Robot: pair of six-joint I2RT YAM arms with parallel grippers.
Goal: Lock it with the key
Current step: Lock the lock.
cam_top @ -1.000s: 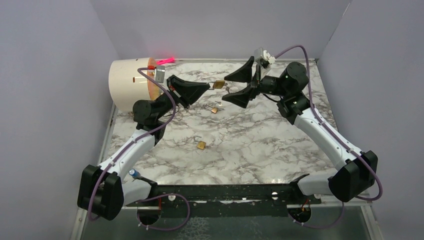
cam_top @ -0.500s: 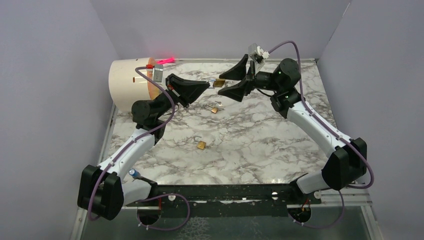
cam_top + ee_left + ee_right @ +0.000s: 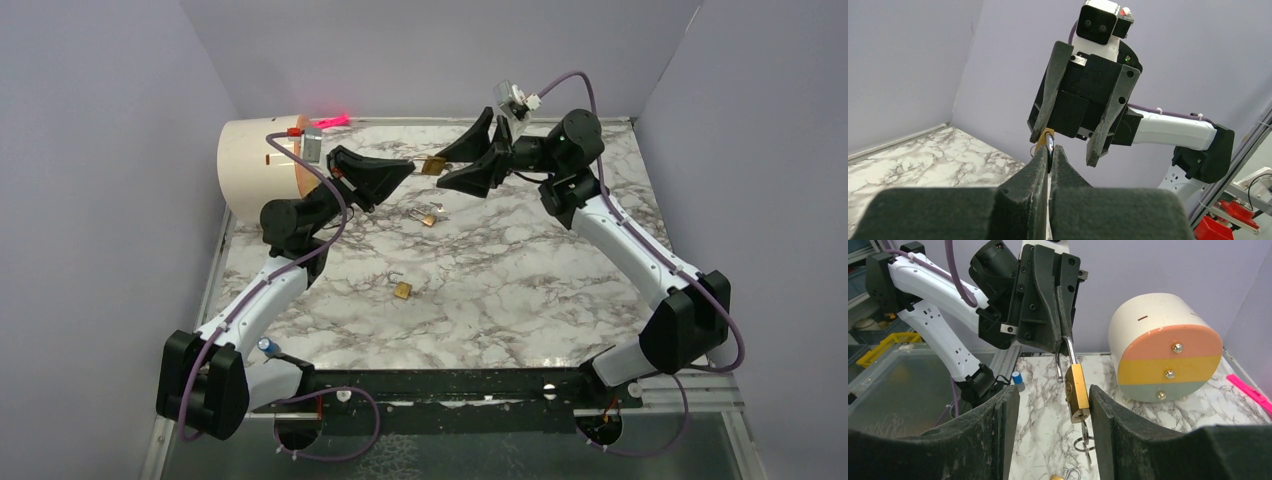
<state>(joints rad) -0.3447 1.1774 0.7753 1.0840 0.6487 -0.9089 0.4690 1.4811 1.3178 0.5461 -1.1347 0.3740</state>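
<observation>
Clamped shut, the left gripper (image 3: 1049, 154) pinches the shackle (image 3: 1068, 351) of a brass padlock (image 3: 1077, 390) and holds it high over the table (image 3: 520, 280) with the body pointing out level toward the right gripper. That hold seems meant to leave the body and keyhole free for the other arm.

The right gripper (image 3: 1052, 390) has its jaws part open astride the body, with nothing in its grasp. One finger (image 3: 1103, 425) sits right against the brass, though actual contact cannot be told. The other finger stands well apart on the opposite side.

The shackle is open, its short leg clear of the body. The key (image 3: 1083, 427) sits in the keyhole at the outer end with a ring (image 3: 1082, 444) dangling from it. The lock and key are thus in mid-air between the two arms, over the far side of the table.

On this showing, the right arm is placed to take the body or the key so the shackle can be pushed home and the key turned. Neither is yet done.

Below, a second padlock (image 3: 428, 215) and a third padlock (image 3: 402, 290) lie on the marble. A white drum (image 3: 255, 165) with a striped face stands at the far left.
</observation>
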